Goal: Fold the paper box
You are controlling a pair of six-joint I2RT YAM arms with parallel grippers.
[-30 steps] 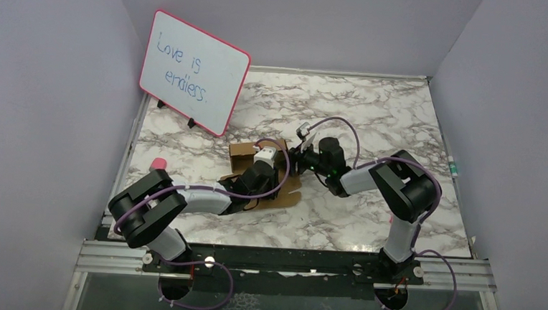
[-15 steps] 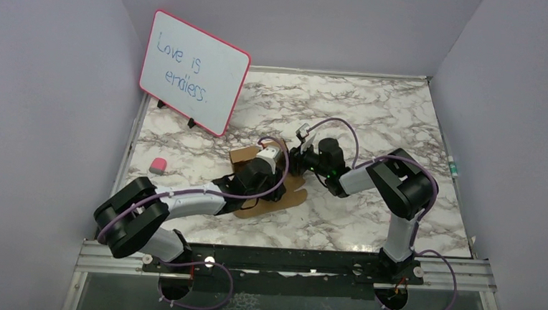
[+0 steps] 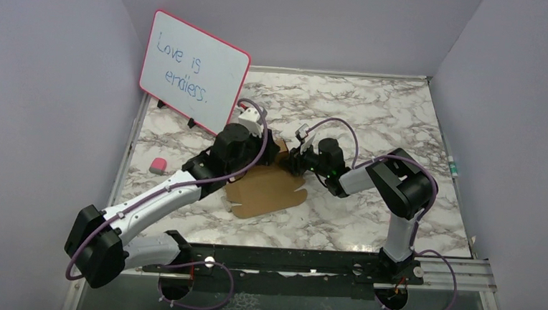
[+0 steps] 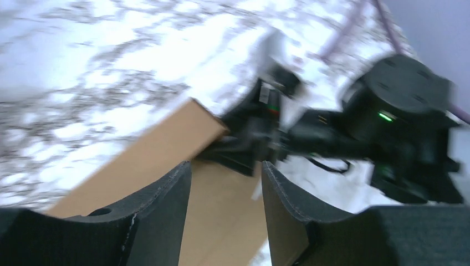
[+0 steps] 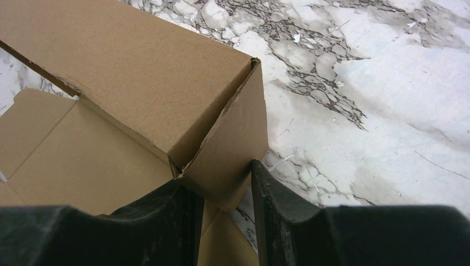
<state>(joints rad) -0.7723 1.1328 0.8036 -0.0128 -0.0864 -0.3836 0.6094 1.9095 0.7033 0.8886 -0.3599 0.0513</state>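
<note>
The paper box (image 3: 269,189) is brown cardboard, partly folded, lying mid-table with a flat panel toward the front. In the right wrist view one wall of the paper box (image 5: 138,66) stands up and its corner flap sits between my right gripper's fingers. My right gripper (image 3: 294,162) (image 5: 219,183) is part open around that flap at the box's right end. My left gripper (image 3: 262,154) (image 4: 226,166) hovers over the box's back-left part, open, with only the cardboard (image 4: 144,160) below showing in the gap. The right gripper's black body fills the far side of the left wrist view.
A pink-framed whiteboard (image 3: 193,71) stands at the back left, close behind the left arm. A small pink eraser (image 3: 158,166) lies near the left table edge. Lilac walls close in the marble table (image 3: 374,111) on three sides.
My left arm has lifted off the box and swung back and left toward the whiteboard, its jaws widening. The flat front panel is now uncovered. The right gripper has closed in on the corner flap.
</note>
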